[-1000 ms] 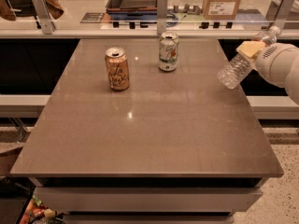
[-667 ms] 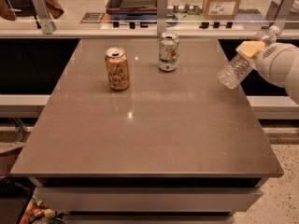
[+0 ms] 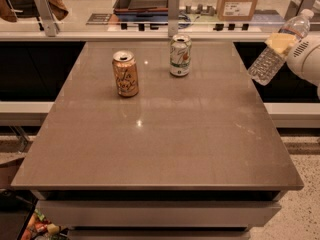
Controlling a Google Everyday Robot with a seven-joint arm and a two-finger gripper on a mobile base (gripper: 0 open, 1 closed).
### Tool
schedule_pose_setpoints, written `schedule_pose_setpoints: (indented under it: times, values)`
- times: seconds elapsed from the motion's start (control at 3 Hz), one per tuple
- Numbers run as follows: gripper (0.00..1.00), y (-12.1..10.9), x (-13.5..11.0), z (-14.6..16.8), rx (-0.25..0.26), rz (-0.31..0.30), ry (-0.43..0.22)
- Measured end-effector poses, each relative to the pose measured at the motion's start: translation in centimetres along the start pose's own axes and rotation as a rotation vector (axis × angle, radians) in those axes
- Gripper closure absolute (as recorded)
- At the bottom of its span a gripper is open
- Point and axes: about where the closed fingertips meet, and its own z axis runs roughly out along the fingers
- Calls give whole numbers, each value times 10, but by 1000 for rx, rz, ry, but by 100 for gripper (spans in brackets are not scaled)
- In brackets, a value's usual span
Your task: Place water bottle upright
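Observation:
The water bottle [image 3: 272, 59], clear and ribbed with a white cap, hangs tilted in the air just past the table's right edge, cap up to the right and base down to the left. My gripper [image 3: 281, 43] is shut on the bottle's middle with pale yellow fingers [image 3: 280, 41]. The white arm [image 3: 310, 59] comes in from the right edge of the view. The bottle is above the table's height and touches nothing else.
An orange can [image 3: 125, 73] and a white-green can [image 3: 180, 55] stand upright at the back of the brown table [image 3: 160, 134]. A counter with posts, a tray and a cardboard box runs behind the table.

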Motion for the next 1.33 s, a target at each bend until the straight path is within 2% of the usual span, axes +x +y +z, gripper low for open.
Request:
schedule_pose_setpoints:
  times: [0.33,0.67,1.0,1.33]
  values:
    - [100,0,-25,2,-30,-115,-56]
    - [100,11,-40,-3,-106,-190,-106]
    - [100,33,-38,-21,-226,-252,-156]
    - [100,54,-43,-29,-306,-275,-197]
